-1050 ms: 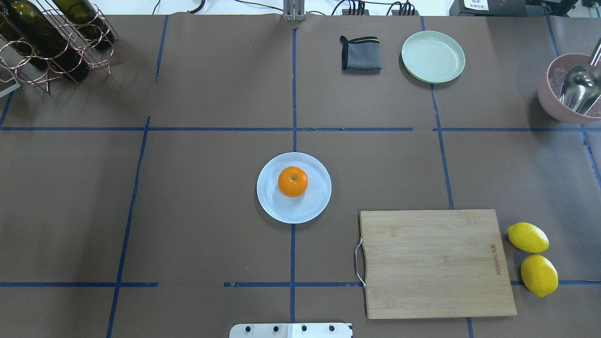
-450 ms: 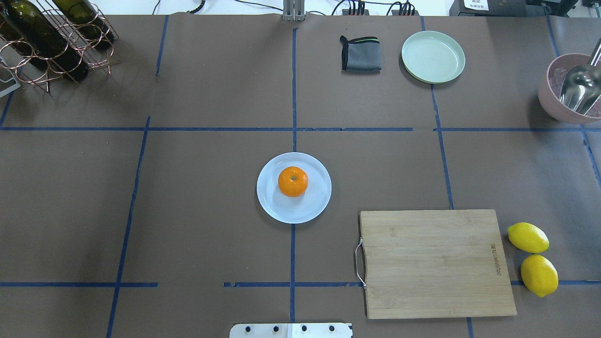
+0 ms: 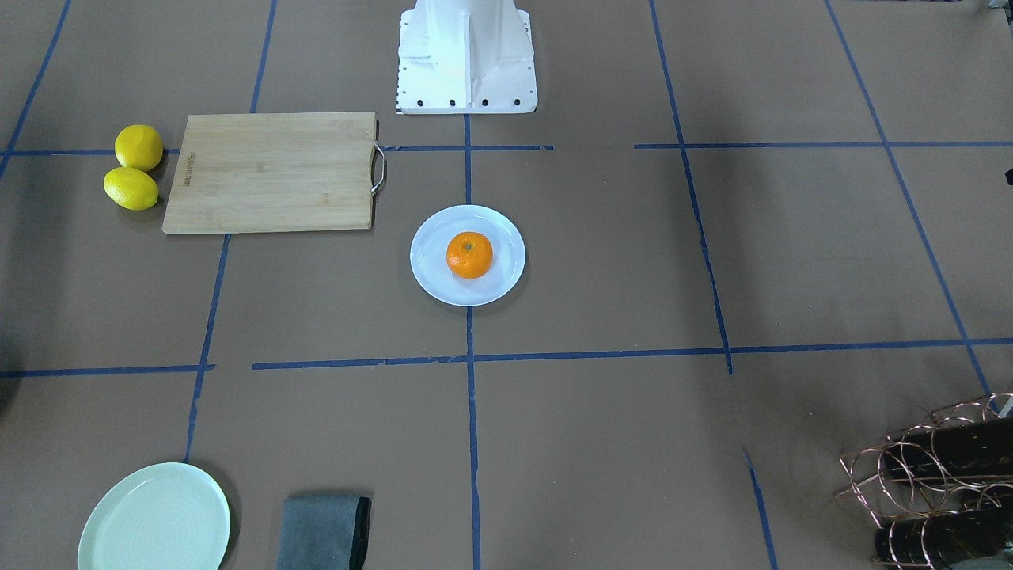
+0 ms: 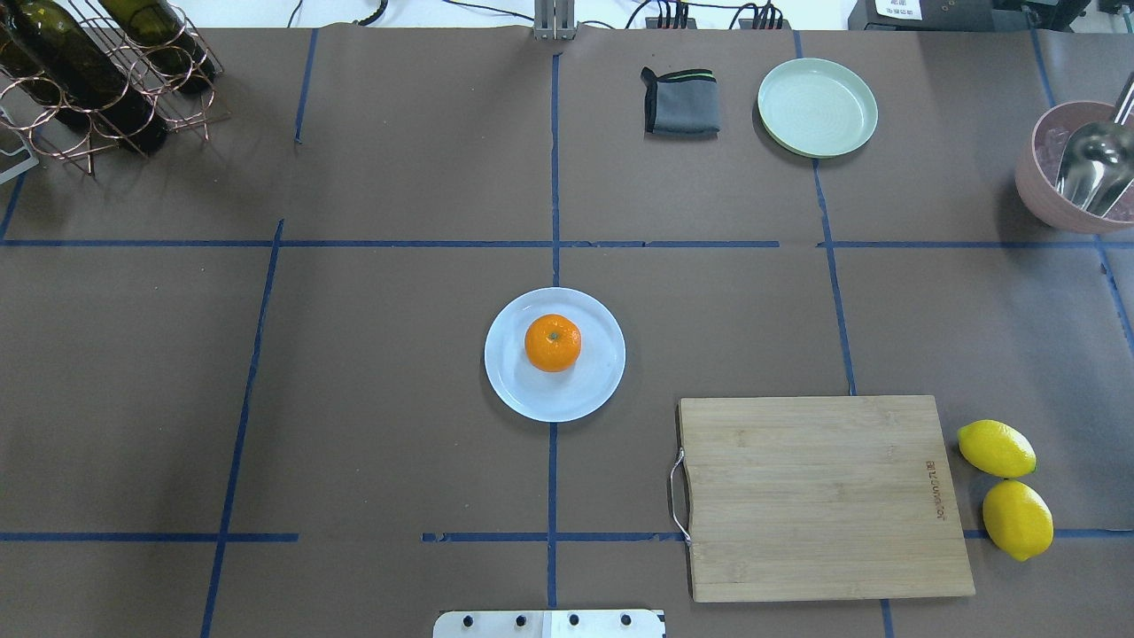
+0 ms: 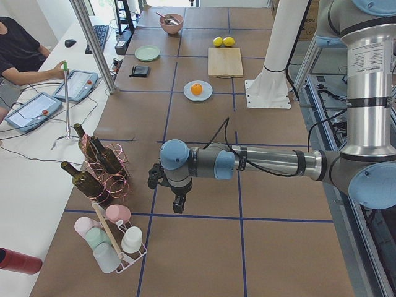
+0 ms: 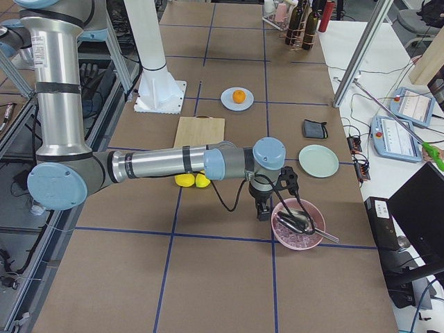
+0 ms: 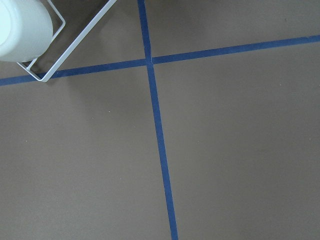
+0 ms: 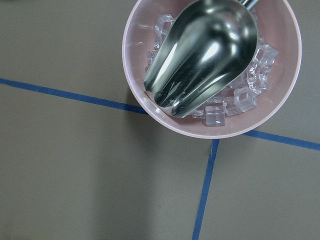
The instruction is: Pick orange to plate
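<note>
Already the orange point(image 4: 553, 343) sits near the middle of the plate point(image 4: 549, 400), so placing looks done. The left tool point(image 5: 178, 203) and right tool point(image 6: 262, 210) hang well away over the worktop; apart or together, I cannot tell. No further move seems needed.

Silver arm tubes point(image 5: 272, 162), blue-grey joint caps point(image 5: 174, 154), white pedestal point(image 3: 467, 55) — seemingly a black cable point(image 6: 225, 207).
</note>
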